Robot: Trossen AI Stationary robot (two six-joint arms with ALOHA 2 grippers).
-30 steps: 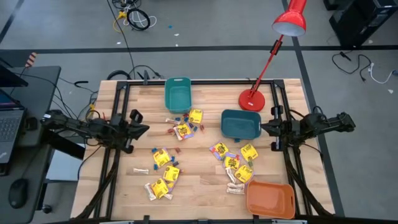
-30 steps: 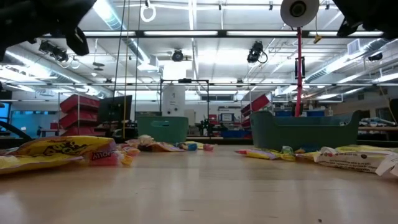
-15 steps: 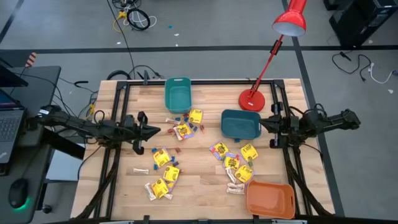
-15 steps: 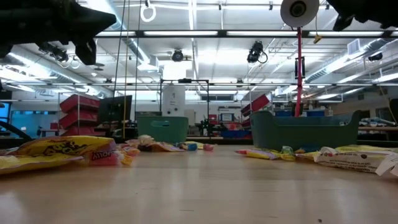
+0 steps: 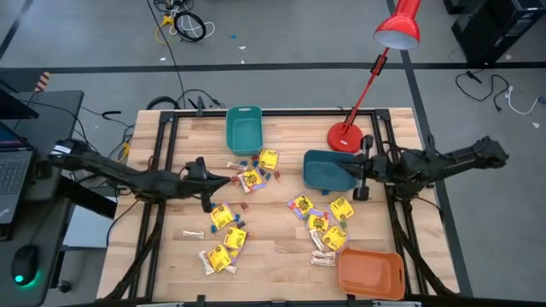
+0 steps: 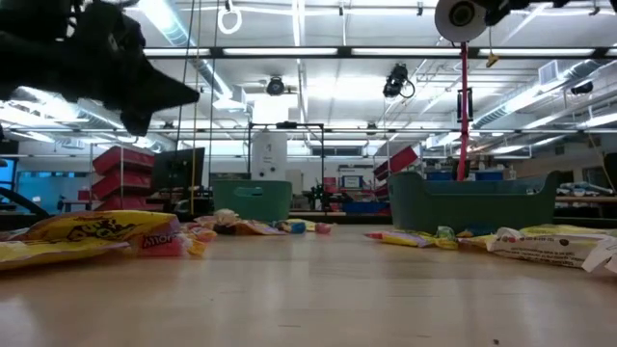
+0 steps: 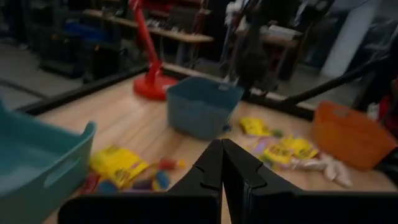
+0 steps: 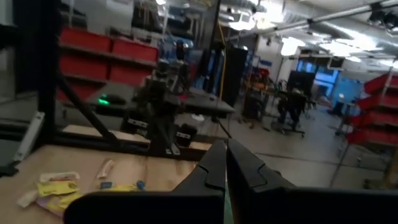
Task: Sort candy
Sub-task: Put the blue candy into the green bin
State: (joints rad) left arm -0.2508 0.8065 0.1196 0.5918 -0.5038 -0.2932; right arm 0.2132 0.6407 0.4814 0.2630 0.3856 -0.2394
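Candy lies scattered on the wooden table: yellow packets (image 5: pixel 250 179) (image 5: pixel 221 215) (image 5: pixel 320 222), small coloured pieces (image 5: pixel 243 162) and pale sticks (image 5: pixel 195 233). My left gripper (image 5: pixel 229 181) is shut and empty, and hovers level just left of the middle candy cluster (image 7: pixel 118 165). In the low view it shows as a dark shape (image 6: pixel 188 93) well above the tabletop. My right gripper (image 5: pixel 346 164) is shut and empty, and hangs in the air over the right rim of the dark teal bin (image 5: pixel 324 170). Its wrist view looks across the table past the shut fingers (image 8: pixel 225 149).
A lighter teal bin (image 5: pixel 243 130) stands at the far middle and an orange bin (image 5: pixel 369 273) at the near right. A red desk lamp's base (image 5: pixel 345 136) sits behind the dark teal bin. Black frame rails run along both sides of the table.
My left gripper has gone toward the table's right, lower and tipped toward level, nearer the middle candy cluster. My right gripper has risen and gone toward the table's left, over the dark teal bin. Both have stayed shut. No candy has moved.
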